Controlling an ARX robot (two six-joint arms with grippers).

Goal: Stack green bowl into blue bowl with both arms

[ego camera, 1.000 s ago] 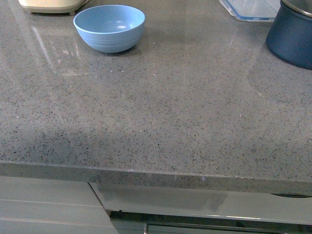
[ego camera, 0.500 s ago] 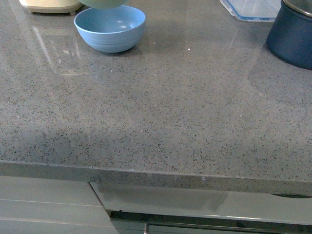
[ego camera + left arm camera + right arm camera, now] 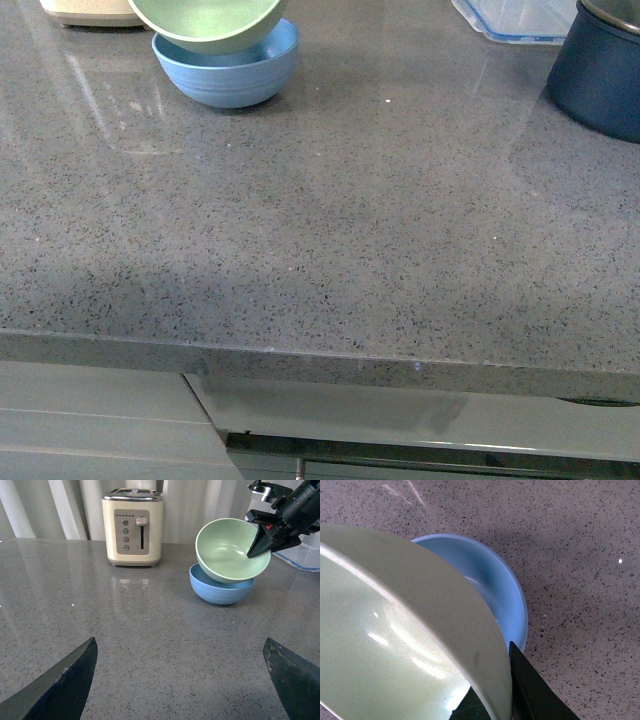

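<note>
where the bowls are: far corner of the worktop (image 3: pixel 350 250), about 11 o'clock from where the robot stands, just in front of the cream toaster (image 3: pixel 132 527).
green bowl: the green bowl (image 3: pixel 205 22) is up in the air and tipped, with its mouth leaning toward the robot and its base hanging right over the blue bowl (image 3: pixel 230 80).
touching or not: honestly can't tell. Its underside overlaps the blue rim in every view, but I can't see a gap or contact.
right hand: the right hand (image 3: pixel 261 542) is clamped on the green bowl's rim, one finger inside and one outside. I'd put the pinch near 3 o'clock on the rim, the high side.
left hand: the left hand (image 3: pixel 177 682) is spread wide with nothing in it, low over the worktop and well short of both bowls. They sit ahead of it at roughly 1 o'clock.
what matters next: the green bowl is already lined up over the blue one, so my guess is it needs levelling and lowering, not sliding sideways.
nearer arm: the right one by far; it's doing the carrying.
other stuff: a navy pot (image 3: pixel 600 75) and a clear tub (image 3: pixel 515 20) sit at 1 to 2 o'clock, well apart from the bowls.
</note>
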